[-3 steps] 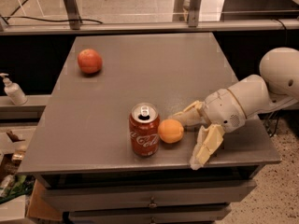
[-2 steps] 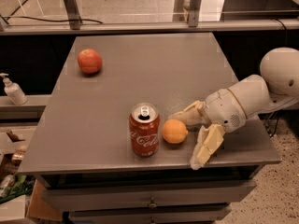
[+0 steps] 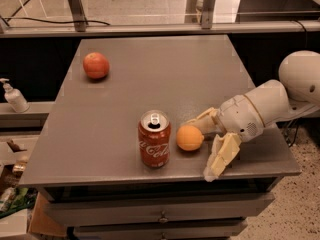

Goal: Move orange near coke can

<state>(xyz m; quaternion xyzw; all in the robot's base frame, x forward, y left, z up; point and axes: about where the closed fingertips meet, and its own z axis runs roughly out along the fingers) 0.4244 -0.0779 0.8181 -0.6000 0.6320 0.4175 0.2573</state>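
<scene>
The orange [image 3: 190, 137] rests on the grey table [image 3: 160, 74], just right of the upright red coke can [image 3: 154, 145], with a small gap between them. My gripper [image 3: 202, 149] is open at the orange's right side. Its far finger [image 3: 201, 121] lies behind and right of the fruit, close against it. The near finger [image 3: 221, 156] hangs toward the table's front edge, apart from the fruit. The white arm reaches in from the right.
A larger reddish-orange fruit [image 3: 96, 65] sits at the table's far left. A soap dispenser [image 3: 14, 97] stands on a lower shelf left of the table. Drawers run below the table's front edge. A railing runs behind the table.
The orange has shifted slightly to the right, away from the can. The arm and gripper have hardly moved.
</scene>
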